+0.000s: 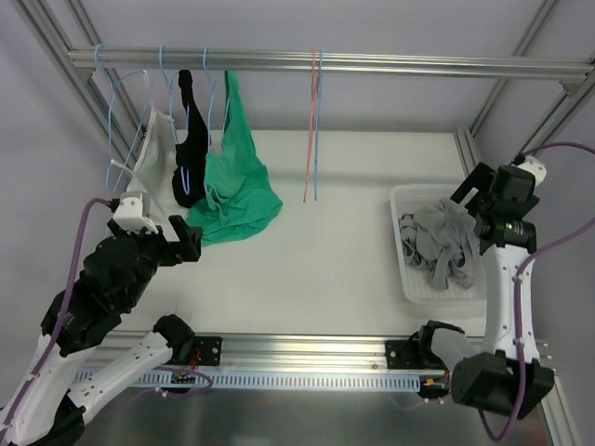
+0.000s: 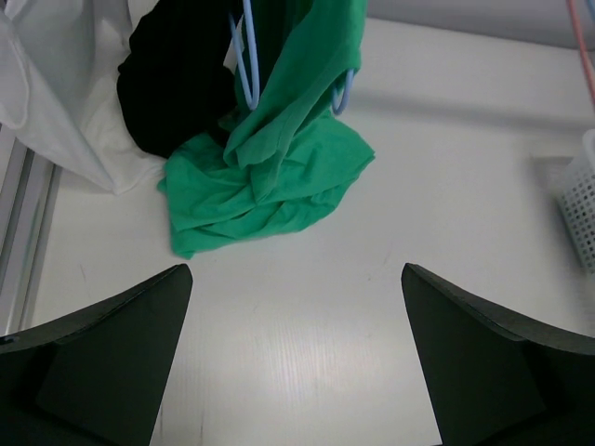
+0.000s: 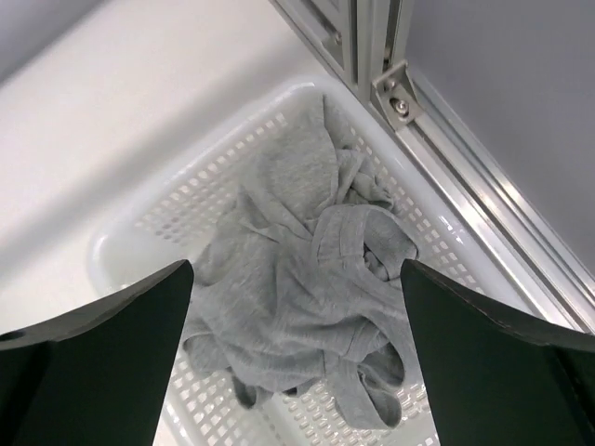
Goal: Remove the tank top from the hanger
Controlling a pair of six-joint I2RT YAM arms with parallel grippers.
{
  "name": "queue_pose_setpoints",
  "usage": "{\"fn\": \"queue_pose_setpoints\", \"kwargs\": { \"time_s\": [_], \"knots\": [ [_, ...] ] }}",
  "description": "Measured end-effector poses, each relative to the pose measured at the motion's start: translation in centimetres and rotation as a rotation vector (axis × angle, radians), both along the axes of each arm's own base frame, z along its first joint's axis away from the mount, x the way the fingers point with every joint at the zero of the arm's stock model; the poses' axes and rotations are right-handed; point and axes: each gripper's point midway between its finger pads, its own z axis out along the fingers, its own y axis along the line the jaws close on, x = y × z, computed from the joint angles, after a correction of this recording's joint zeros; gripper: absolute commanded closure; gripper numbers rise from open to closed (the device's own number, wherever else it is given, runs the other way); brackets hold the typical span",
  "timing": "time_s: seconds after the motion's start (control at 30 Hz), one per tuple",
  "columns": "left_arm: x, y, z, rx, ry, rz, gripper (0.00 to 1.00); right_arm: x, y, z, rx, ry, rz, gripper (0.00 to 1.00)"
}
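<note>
Right gripper (image 3: 296, 269): spread wide, empty, above basket (image 3: 98, 253).
Left gripper (image 2: 296, 269): spread wide, empty.
Risk: grey tank top (image 3: 279, 223) snagged if fingers are lowered (loose straps).

A white table (image 1: 353, 269) is filling the middle of the scene, and soft, even light is spreading over it, leaving a faint sheen on its surface. Pale grey wall (image 1: 372, 28) is closing off the back. A silver metal rail (image 1: 418, 65) is running across the top, and slanting metal posts (image 1: 56, 46) are rising at both sides. A slotted metal beam (image 1: 307, 346) is lining the near edge. In the right wrist view, a corner bracket (image 3: 395, 93) is joining two frame bars.
</note>
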Motion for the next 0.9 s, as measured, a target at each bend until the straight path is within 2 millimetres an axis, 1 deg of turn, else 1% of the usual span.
{"fn": "queue_pose_setpoints", "kwargs": {
  "time_s": [0.07,0.1,0.17,0.2,0.27,0.33,0.37,0.43,0.5,0.6,0.67,0.73,0.87,0.9],
  "knots": [
    [0.2,-0.2,1.8,-0.016,-0.019,-0.003,0.01,-1.0,0.4,2.2,-0.011,-0.069,0.008,0.00],
    [0.4,-0.5,2.7,-0.021,-0.024,-0.008,0.01,-1.6,0.9,3.4,-0.008,-0.111,0.027,0.00],
    [0.9,-1.1,4.6,-0.029,-0.029,-0.018,0.01,-2.4,2.8,5.6,0.021,-0.207,0.110,0.01],
    [1.3,-1.4,5.7,-0.032,-0.033,-0.020,0.01,-2.6,3.8,6.3,0.036,-0.250,0.157,0.01],
    [2.2,-2.2,7.7,-0.036,-0.038,-0.021,0.01,-3.1,6.7,7.6,0.092,-0.334,0.289,0.01],
    [3.4,-2.8,10.2,-0.025,-0.054,-0.014,0.01,-3.6,9.3,8.1,0.149,-0.383,0.414,0.01],
    [4.2,-3.1,11.4,-0.015,-0.064,-0.005,0.01,-3.7,10.3,7.9,0.179,-0.388,0.463,0.00],
    [5.9,-3.7,13.5,0.022,-0.084,0.009,0.01,-3.9,11.8,7.1,0.232,-0.378,0.536,0.00],
    [7.7,-4.1,15.1,0.065,-0.095,0.021,0.01,-4.1,12.9,5.8,0.280,-0.352,0.584,0.01],
    [11.0,-4.8,16.0,0.131,-0.085,0.032,0.01,-4.8,14.1,4.4,0.337,-0.322,0.640,0.01],
    [13.1,-5.2,16.0,0.168,-0.068,0.033,0.01,-5.2,14.8,4.4,0.353,-0.326,0.675,0.01],
    [15.5,-5.5,15.2,0.202,-0.036,0.024,0.01,-5.7,15.3,4.9,0.354,-0.344,0.706,0.00],
    [19.0,-5.2,13.7,0.239,0.018,0.016,0.10,-6.7,16.1,5.9,0.347,-0.380,0.753,0.00],
    [19.8,-5.1,13.3,0.238,0.030,0.005,0.19,-6.9,16.3,6.1,0.345,-0.388,0.764,0.01]
  ]
}}
